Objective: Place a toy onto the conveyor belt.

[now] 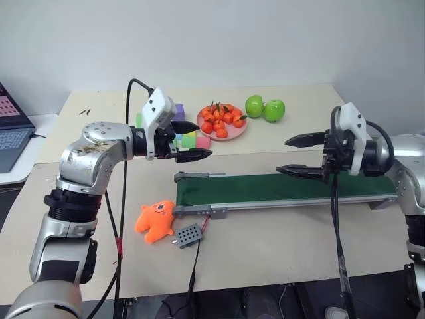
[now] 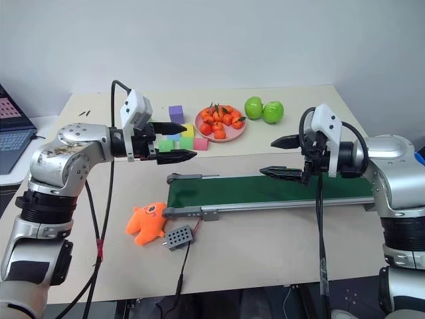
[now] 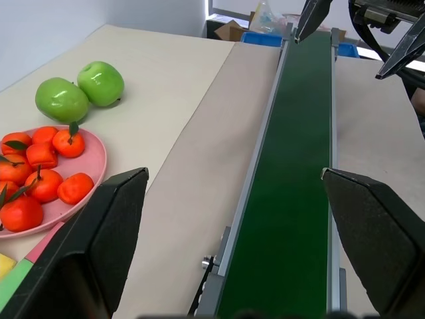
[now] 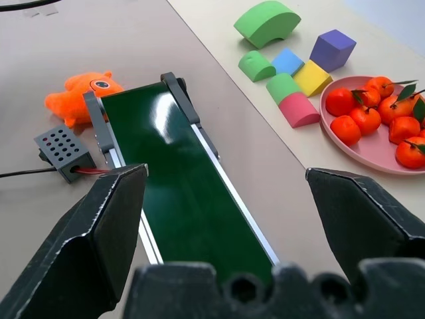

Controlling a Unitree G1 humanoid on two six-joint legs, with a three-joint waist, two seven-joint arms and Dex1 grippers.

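Hovering wide open, empty: left end effector (image 1: 192, 140), right end effector (image 1: 297, 155); toy (image 1: 156, 220) beside conveyor belt (image 1: 279, 187)

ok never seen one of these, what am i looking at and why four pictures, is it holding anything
It is a humanoid robot with two arms, each ending in a two-fingered gripper. The two wide pictures come from the two eyes of a camera on its head, looking down at a table. The other two come from cameras on its wrists, looking along the black fingers.

On the table lie a green conveyor belt wired to a small grey box, an orange plush toy beside the belt's end, a pink plate of small oranges, two green apples and coloured foam blocks. A laptop sits on a side table.

The left gripper and right gripper are both open and hold nothing, above the table.
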